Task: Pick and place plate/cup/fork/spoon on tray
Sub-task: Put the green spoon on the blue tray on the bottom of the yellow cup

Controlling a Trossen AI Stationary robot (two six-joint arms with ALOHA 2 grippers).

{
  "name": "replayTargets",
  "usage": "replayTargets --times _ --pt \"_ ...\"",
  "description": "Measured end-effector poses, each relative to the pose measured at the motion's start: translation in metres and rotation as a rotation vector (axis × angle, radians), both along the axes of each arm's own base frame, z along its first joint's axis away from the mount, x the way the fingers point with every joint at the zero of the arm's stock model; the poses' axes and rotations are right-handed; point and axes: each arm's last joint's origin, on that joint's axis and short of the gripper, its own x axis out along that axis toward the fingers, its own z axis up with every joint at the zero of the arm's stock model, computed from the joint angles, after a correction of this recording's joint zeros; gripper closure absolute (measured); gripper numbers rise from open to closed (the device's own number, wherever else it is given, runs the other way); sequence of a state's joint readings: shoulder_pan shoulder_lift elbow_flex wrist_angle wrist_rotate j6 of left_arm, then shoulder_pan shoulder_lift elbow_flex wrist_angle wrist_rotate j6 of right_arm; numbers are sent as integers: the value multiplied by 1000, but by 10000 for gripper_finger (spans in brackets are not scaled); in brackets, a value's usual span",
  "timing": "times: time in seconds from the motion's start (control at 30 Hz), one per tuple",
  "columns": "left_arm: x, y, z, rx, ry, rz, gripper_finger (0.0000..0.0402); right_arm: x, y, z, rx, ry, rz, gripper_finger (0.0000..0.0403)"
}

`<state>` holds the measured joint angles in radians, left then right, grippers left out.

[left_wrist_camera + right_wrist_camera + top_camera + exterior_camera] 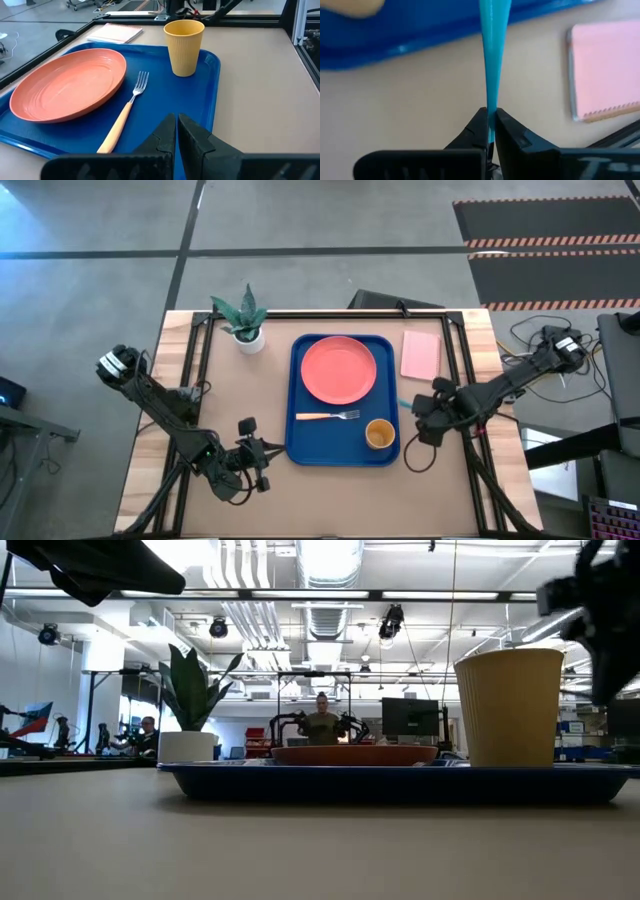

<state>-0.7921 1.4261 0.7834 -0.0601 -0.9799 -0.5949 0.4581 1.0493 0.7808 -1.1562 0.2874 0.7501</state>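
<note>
The blue tray lies at the table's middle. On it are the coral plate, the fork with its tines toward the cup, and the yellow-orange cup, which stands upright. My right gripper is just right of the tray's right rim, shut on the teal spoon. The spoon's bowl is out of view. My left gripper is shut and empty, near the tray's near left corner. My right gripper pinches the spoon's teal handle between its two fingers. The handle shows edge-on and runs straight out ahead of the fingertips toward the tray's rim. It is above the table; its far end lies outside the frame.
A pale pink pad lies right of the tray at the back. A potted plant stands at the far left. Bare tabletop lies in front of the tray. People and equipment show in the room behind in the low view.
</note>
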Motion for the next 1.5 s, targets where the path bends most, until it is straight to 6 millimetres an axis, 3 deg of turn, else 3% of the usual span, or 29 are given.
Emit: replayTargets --times 0.4,0.73,1.13,1.5 --pt "-3 3 10 73 -18 2 402 50 -31 57 -35 -79 27 394" --pt "-11 14 33 164 -63 19 402 121 -49 92 -45 -116 79 394" --pt "-24 29 59 222 -128 87 402 210 -44 74 124 -96 222 391" --pt "-23 27 54 237 -114 82 402 253 -38 49 208 -131 246 392"
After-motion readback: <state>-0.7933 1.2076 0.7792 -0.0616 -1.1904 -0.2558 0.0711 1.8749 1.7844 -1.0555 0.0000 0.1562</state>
